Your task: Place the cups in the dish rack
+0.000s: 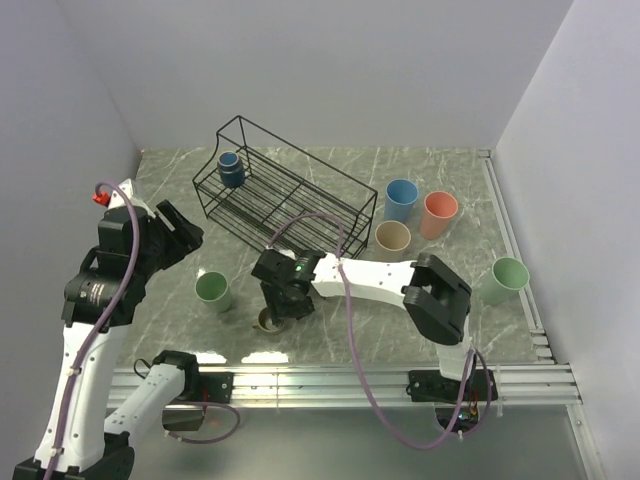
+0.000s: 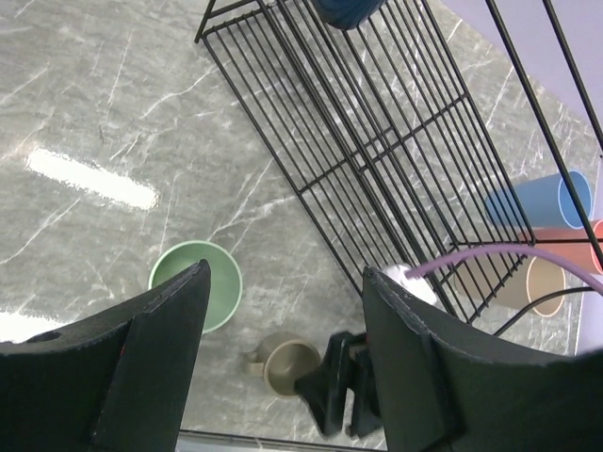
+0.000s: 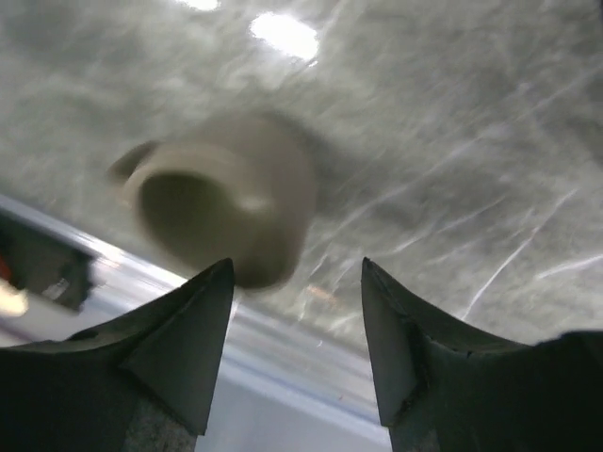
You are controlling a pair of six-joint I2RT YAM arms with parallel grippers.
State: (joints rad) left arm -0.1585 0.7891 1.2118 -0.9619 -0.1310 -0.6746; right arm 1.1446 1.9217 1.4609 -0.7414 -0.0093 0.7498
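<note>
- The right gripper (image 3: 297, 273) sits closest to its wrist camera. Its jaws stand apart with nothing between them, and the tan mug (image 3: 226, 202) is just beyond the fingertips, blurred.
- The step in hand looks like the reach for this mug. It stands upright on the table (image 1: 340, 335), close to the near edge, handle turned away from the gripper.
- Next, you need to bring the jaws down over the mug's wall and close them. Whether a fingertip already touches the mug, the views do not show.
- The metal rail (image 1: 330, 375) along the near edge lies just in front of the mug, so there is little room on that side. Lift straight up before swinging.
- The dish rack (image 1: 305, 155) lies farther back and to the left, with a navy mug (image 1: 231, 168) at its far end. The rest of its floor looks free.
- Carry the mug high enough to clear the raised wire frame.
- The left gripper (image 2: 285, 278) hangs open and holds nothing, above a green cup (image 1: 213, 290) just beside the tan mug.
- Blue (image 1: 401, 199), pink (image 1: 439, 214), beige (image 1: 393, 237) and a second green cup (image 1: 507, 280) wait on the table's right side.
</note>
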